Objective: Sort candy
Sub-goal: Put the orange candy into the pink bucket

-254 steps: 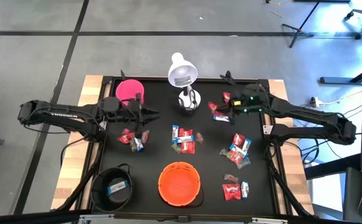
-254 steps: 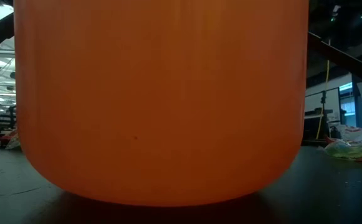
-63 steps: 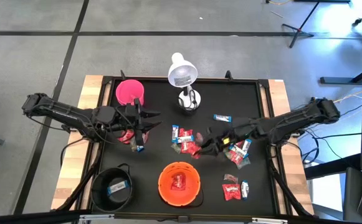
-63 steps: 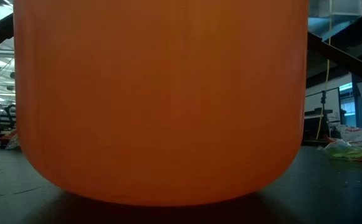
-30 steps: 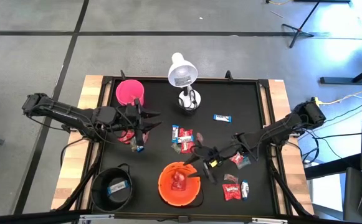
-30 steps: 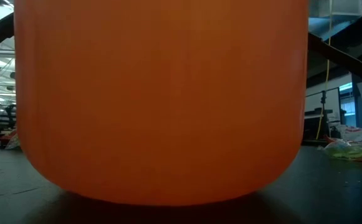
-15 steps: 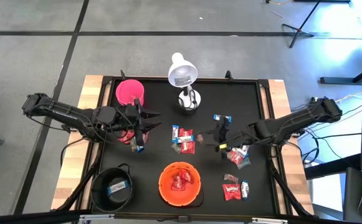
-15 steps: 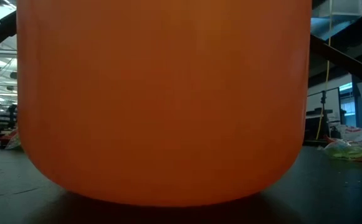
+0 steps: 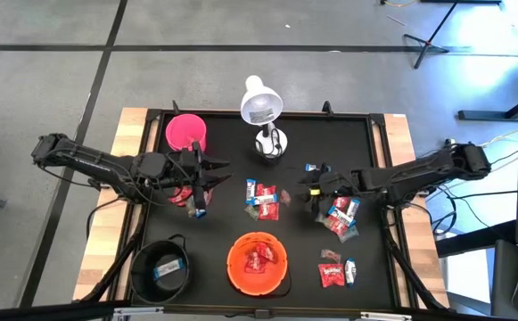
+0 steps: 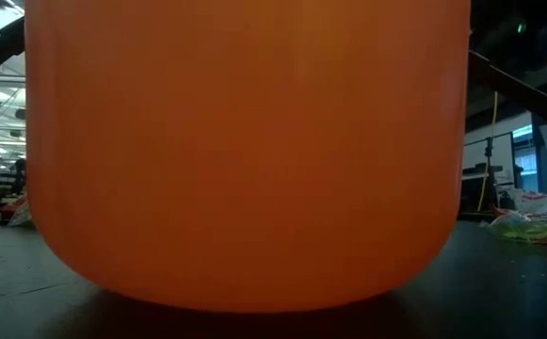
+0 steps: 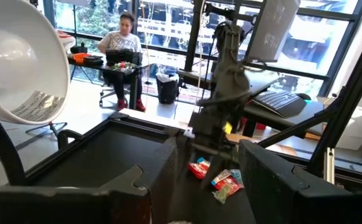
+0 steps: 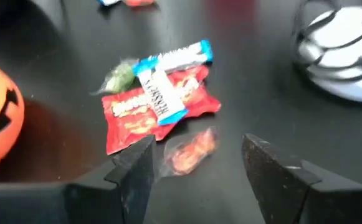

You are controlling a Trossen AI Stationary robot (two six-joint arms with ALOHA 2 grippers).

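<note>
The black table (image 9: pixel 365 134) lies bare at 1 o'clock, behind the right gripper (image 9: pixel 316 189), and at 10 o'clock between pink cup (image 9: pixel 185 132) and lamp (image 9: pixel 263 120). The lamp blocks 12 o'clock. Candy piles (image 9: pixel 263 200) occupy the centre and 4 o'clock. The orange bowl (image 9: pixel 257 262) fills 6 o'clock, the black bowl (image 9: pixel 160 267) 7 o'clock. The left gripper (image 9: pixel 207 176) obstructs 9 o'clock. Bare lanes separate the bowls.

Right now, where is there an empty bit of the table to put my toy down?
The back right corner, behind the blue candy, is bare. So is the strip between the pink cup and the lamp. The middle, around the candy pile and orange bowl, is crowded.
</note>
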